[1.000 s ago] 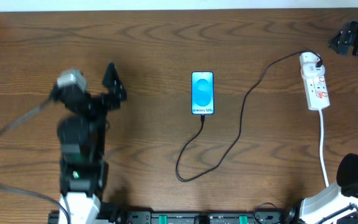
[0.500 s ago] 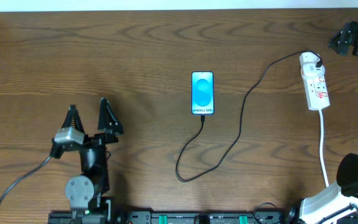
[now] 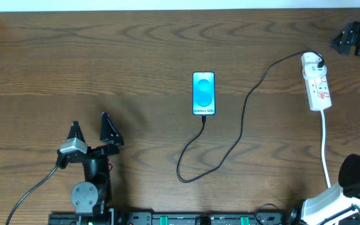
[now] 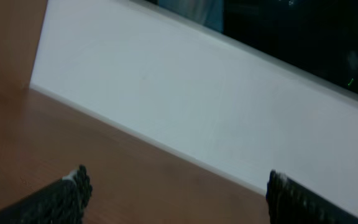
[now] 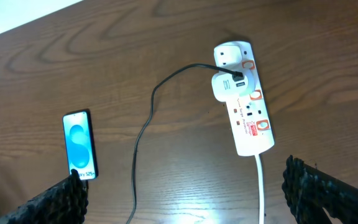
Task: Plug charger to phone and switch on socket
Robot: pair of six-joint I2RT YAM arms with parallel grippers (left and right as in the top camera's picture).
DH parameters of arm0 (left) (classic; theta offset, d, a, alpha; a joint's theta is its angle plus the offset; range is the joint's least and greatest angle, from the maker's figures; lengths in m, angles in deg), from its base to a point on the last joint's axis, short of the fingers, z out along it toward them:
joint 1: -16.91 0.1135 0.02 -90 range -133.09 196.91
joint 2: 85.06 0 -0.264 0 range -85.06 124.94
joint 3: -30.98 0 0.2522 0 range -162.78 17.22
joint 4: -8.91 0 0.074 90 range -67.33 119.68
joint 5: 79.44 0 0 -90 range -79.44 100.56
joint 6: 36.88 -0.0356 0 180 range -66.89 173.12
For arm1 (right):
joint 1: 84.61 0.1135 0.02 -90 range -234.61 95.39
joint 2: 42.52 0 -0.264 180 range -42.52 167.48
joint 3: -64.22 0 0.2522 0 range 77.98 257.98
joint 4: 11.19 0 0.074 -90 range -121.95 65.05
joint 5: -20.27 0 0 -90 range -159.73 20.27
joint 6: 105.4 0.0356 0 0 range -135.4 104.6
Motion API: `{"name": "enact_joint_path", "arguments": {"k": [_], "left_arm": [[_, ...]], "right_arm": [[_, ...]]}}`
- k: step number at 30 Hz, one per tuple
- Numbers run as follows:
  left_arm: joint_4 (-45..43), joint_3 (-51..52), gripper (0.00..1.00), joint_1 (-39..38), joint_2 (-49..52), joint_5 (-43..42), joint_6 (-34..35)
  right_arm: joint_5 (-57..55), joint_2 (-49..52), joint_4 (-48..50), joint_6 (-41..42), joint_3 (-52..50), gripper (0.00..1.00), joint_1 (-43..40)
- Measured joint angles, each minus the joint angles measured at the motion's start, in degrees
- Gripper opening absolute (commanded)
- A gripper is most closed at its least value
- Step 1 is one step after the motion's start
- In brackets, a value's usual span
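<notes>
Pincers gape wide and empty: left pincer (image 3: 89,120), right pincer (image 5: 184,174).

Left arm (image 3: 85,187) is folded up tight over its base, low on the left side. The left end effector (image 3: 90,125) points away from the base, fingers spread wide with nothing between them. Right arm (image 3: 355,178) rises from the near right and stretches to the far right corner. The right end effector (image 5: 185,176) looks down, fingers splayed just as wide, also empty.
</notes>
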Motion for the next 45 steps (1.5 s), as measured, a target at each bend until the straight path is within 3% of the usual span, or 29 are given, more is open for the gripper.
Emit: {"name": "enact_joint_path", "arguments": {"k": [11,45], "left_arm": [[17.09,0.0,0.91,0.2,-2.51,0.39,-0.22],[19.54,-0.59,0.91,0.2,-3.98,-1.97,-3.21]], "right_arm": [[0.0,0.0,0.0,0.0,0.0,0.99,0.0],[0.02,0.0,0.0,0.0,0.0,0.99,0.0]]}}
